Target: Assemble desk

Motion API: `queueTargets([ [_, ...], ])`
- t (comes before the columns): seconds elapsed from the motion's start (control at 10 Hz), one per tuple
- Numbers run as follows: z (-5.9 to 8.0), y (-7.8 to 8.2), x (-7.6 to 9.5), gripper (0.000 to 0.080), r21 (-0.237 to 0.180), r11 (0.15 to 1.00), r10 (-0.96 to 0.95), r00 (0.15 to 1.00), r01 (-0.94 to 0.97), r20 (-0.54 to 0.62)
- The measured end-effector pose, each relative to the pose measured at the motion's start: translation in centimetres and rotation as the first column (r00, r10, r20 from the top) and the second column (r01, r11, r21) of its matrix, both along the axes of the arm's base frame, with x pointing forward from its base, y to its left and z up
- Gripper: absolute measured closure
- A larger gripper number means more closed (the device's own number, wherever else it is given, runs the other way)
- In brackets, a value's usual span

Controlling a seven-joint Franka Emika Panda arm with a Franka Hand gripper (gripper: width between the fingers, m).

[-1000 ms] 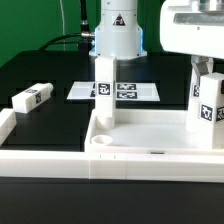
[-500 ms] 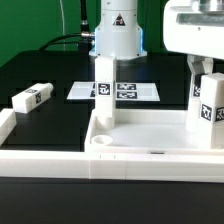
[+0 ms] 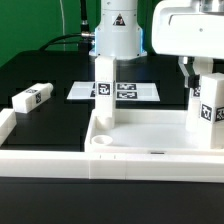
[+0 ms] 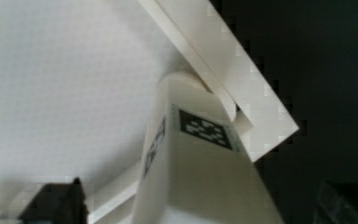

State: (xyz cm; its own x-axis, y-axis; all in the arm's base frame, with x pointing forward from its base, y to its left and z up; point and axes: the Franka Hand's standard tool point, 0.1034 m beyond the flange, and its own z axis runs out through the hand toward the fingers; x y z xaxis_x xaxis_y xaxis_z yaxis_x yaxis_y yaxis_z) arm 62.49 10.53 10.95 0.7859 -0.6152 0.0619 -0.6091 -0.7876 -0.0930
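Note:
The white desk tabletop (image 3: 140,128) lies with its raised rim up at the front of the table. One leg (image 3: 104,92) stands upright in its back corner on the exterior view's left. A second tagged leg (image 3: 208,110) stands upright at the right corner. My gripper (image 3: 200,72) hangs over that leg's top, open, with a finger on either side and not pressing on it. In the wrist view the same leg (image 4: 208,135) runs up between the dark fingertips (image 4: 55,200), over the tabletop floor (image 4: 60,80). A third leg (image 3: 32,99) lies loose on the black table at the left.
The marker board (image 3: 140,91) lies flat behind the tabletop, by the robot's base (image 3: 118,40). A white border rail (image 3: 6,128) runs along the exterior view's left edge. A black cable (image 3: 60,42) trails at the back left.
The jaws have spread apart and let go of the right upright leg, which stays standing. The hand has stayed in place.

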Motion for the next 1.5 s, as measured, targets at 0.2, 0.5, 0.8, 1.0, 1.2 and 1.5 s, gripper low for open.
queueTargets([
  [0.2,-0.10,-0.13,0.02,0.0150,-0.018,0.988,0.154,0.988,-0.154,0.005],
  [0.5,-0.20,-0.44,0.05,0.0150,-0.041,0.939,0.341,0.940,-0.341,0.006],
  [0.8,-0.20,-0.57,0.07,0.0150,-0.063,0.859,0.509,0.860,-0.508,0.002],
  [1.0,-0.21,-0.68,0.08,0.0150,-0.078,0.804,0.590,0.807,-0.589,-0.005],
  [1.2,-0.21,-0.86,0.09,0.0150,-0.100,0.715,0.694,0.720,-0.692,-0.020],
  [1.5,-0.21,-0.93,0.10,0.0373,-0.101,0.713,0.696,0.718,-0.694,-0.021],
])
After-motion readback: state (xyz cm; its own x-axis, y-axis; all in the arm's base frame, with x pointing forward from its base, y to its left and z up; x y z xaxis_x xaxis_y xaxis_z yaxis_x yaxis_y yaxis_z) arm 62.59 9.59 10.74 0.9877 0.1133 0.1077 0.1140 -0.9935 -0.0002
